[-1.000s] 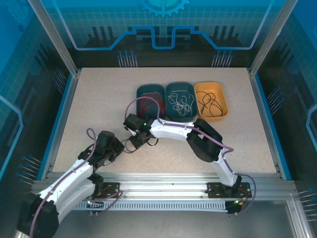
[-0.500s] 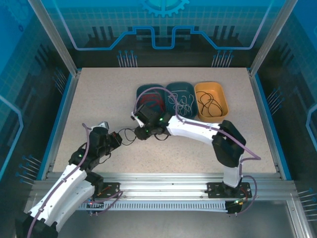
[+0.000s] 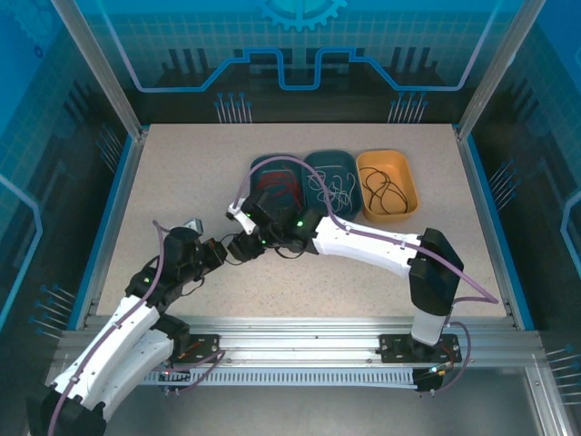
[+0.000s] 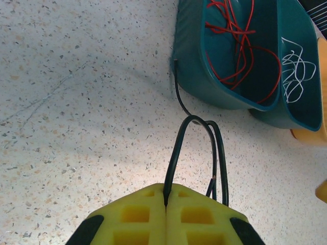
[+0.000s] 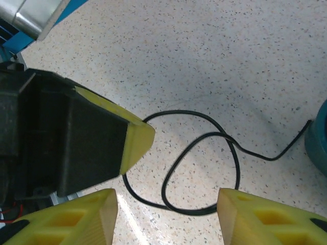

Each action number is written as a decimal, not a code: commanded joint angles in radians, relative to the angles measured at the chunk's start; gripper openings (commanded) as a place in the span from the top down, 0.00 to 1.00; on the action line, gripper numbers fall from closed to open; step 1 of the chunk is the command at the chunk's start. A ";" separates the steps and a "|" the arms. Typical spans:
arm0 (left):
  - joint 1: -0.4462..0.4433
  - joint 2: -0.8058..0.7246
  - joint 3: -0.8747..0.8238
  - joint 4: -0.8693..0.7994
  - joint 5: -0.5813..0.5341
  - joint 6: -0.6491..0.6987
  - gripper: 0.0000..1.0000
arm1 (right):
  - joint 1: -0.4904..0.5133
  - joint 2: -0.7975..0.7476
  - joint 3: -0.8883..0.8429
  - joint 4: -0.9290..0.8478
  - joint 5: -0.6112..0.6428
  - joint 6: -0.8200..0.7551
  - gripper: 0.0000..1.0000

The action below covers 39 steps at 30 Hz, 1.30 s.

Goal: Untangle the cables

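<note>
black cable (image 4: 174,158) clamped in left fingers (image 4: 135,217); right fingers (image 5: 255,219) apart, above its loop.

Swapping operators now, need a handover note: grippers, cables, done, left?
Left gripper: shut on a black cable.
Right gripper: open, above that cable's loop in the air.
Done: red cables in the first teal tray, white cables in the second teal tray, black cables in the orange tray.
Left: unloop the held cable, probably into the orange tray.
</note>
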 commanded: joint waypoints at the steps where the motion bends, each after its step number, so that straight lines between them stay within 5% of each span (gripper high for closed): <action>1: -0.003 -0.004 0.039 0.000 0.024 0.005 1.00 | 0.011 0.051 0.051 -0.029 0.007 -0.011 0.42; 6: -0.003 -0.009 0.037 0.005 0.031 -0.002 1.00 | 0.016 0.111 0.094 -0.074 0.054 0.002 0.40; 11: -0.003 -0.024 0.039 -0.003 0.037 -0.002 1.00 | 0.006 0.164 0.127 -0.133 0.119 0.029 0.48; 14: -0.003 -0.031 0.046 -0.027 0.031 -0.002 1.00 | -0.007 0.170 0.133 -0.152 0.148 0.056 0.78; 16: -0.003 -0.041 0.048 -0.056 0.015 -0.002 1.00 | -0.021 0.145 0.107 -0.137 0.155 0.070 0.84; 23: -0.003 -0.081 0.046 -0.141 -0.023 -0.020 1.00 | -0.089 0.024 -0.027 -0.089 0.169 0.120 0.84; 34: -0.003 -0.166 0.095 -0.293 -0.140 -0.011 1.00 | -0.155 -0.049 -0.119 -0.096 0.199 0.140 1.00; 39: -0.003 -0.178 0.049 -0.263 -0.086 -0.003 1.00 | -0.174 -0.095 -0.119 -0.064 0.118 0.131 1.00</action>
